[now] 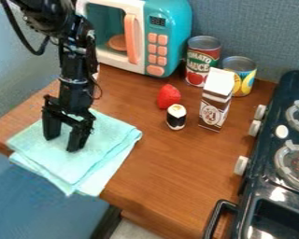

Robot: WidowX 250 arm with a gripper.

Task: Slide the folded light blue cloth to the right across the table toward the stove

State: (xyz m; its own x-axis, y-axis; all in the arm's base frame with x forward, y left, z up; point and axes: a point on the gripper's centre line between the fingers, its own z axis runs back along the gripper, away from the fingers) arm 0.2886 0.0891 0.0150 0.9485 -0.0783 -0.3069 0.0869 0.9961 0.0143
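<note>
Hanging open over the cloth (113, 136), the tool (62, 143) is near the table edge (125, 203).

cloth (111, 140) left of stove (268, 151), cans (202, 59) behind carton (216, 105)

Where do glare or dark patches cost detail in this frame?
In the camera view, white glare spots sit on the dark toy stove, below the burners; the black gripper is mostly dark, with little surface detail, but its outline stands clear against the light turquoise cloth.
</note>
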